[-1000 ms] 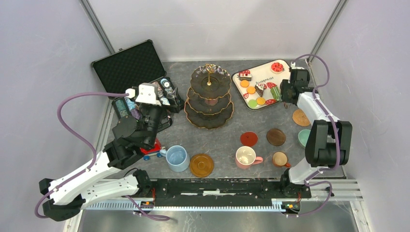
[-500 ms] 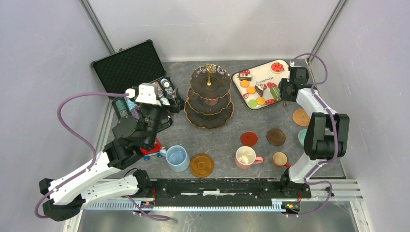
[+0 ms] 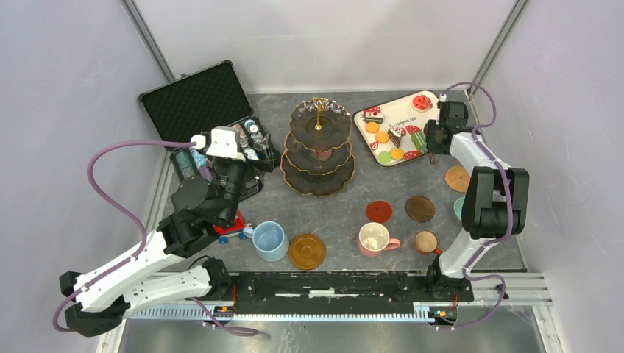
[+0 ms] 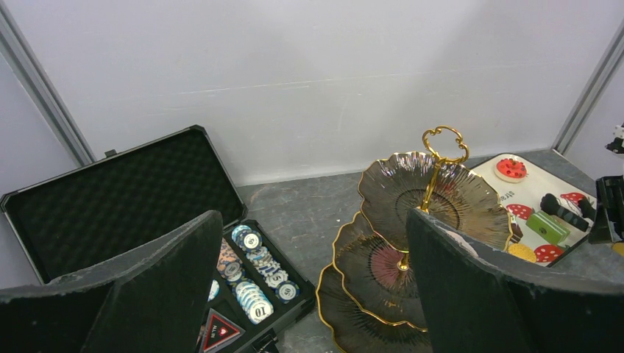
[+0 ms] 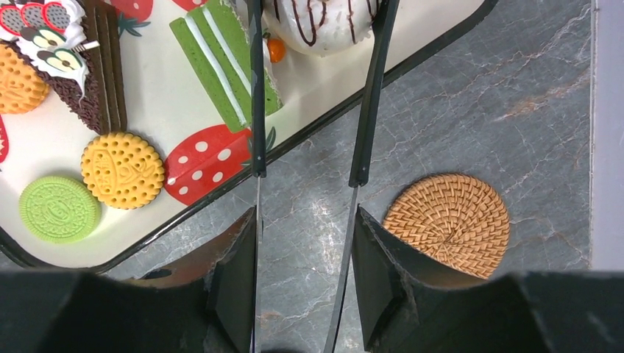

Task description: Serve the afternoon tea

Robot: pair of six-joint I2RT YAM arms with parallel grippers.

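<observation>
Black case (image 3: 193, 101) at the far left of the dark grey, marbled counter (image 3: 346, 193). Lid thrown back toward the rear, lined with egg-crate foam. In the case's lower half, rows of poker chips (image 4: 254, 283) standing on edge, blue, white and dark, one marked 10. At the near end of the case, beside the chips, a red triangular piece (image 4: 218, 332). In front of the case, nearer the front edge of the counter, a red toy car (image 3: 229, 228), mostly hidden. Behind the case, a pale wall (image 3: 324, 37) and a slanting metal post (image 3: 151, 40).
</observation>
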